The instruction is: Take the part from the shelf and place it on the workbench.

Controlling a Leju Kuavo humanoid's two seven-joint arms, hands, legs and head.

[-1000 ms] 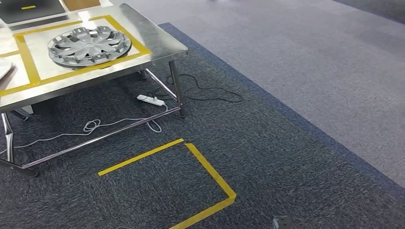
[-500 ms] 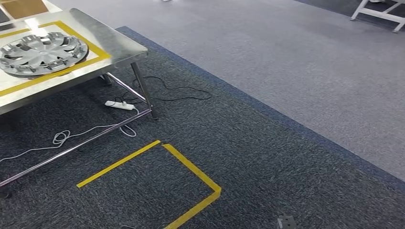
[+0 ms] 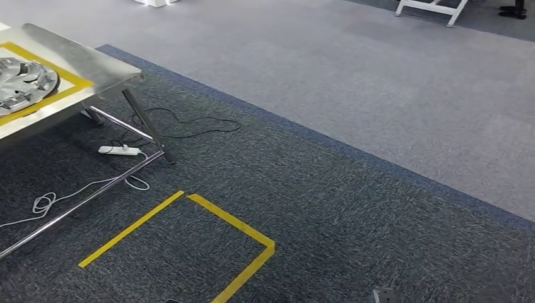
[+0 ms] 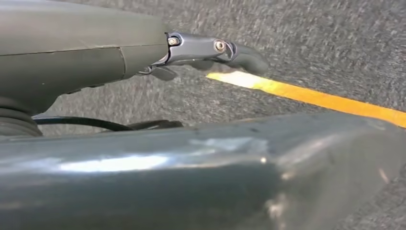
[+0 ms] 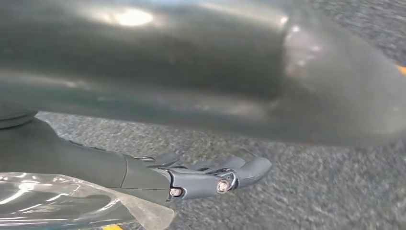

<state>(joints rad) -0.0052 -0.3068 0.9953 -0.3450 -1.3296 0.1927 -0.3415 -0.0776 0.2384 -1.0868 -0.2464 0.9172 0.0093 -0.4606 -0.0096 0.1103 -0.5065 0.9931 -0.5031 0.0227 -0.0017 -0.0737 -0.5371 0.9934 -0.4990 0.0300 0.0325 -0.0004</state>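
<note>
The left hand (image 4: 143, 52) is hanging over dark carpet (image 3: 353, 214), its fingers (image 4: 239, 55) reaching out straight and holding nothing, with a strip of yellow floor tape (image 4: 311, 96) lying just beyond the fingertips. The right hand (image 5: 182, 177) is hanging likewise above the carpet, fingers stretched out and apart, gripping nothing (a clear plastic sheet (image 5: 72, 201) is showing right beside its wrist).

The part (image 3: 22, 82), a silver wheel cover with spoke-like openings, is lying flat on the workbench (image 3: 94, 66), well away from both hands, inside a yellow-taped rectangle (image 3: 66, 82) on the steel top; the picture's edge is cutting it off. Under the bench a white power strip (image 3: 117, 150) and loose cables (image 3: 189, 126) are lying on the carpet. A yellow tape outline (image 3: 240, 227) is marking the floor in front.
</note>
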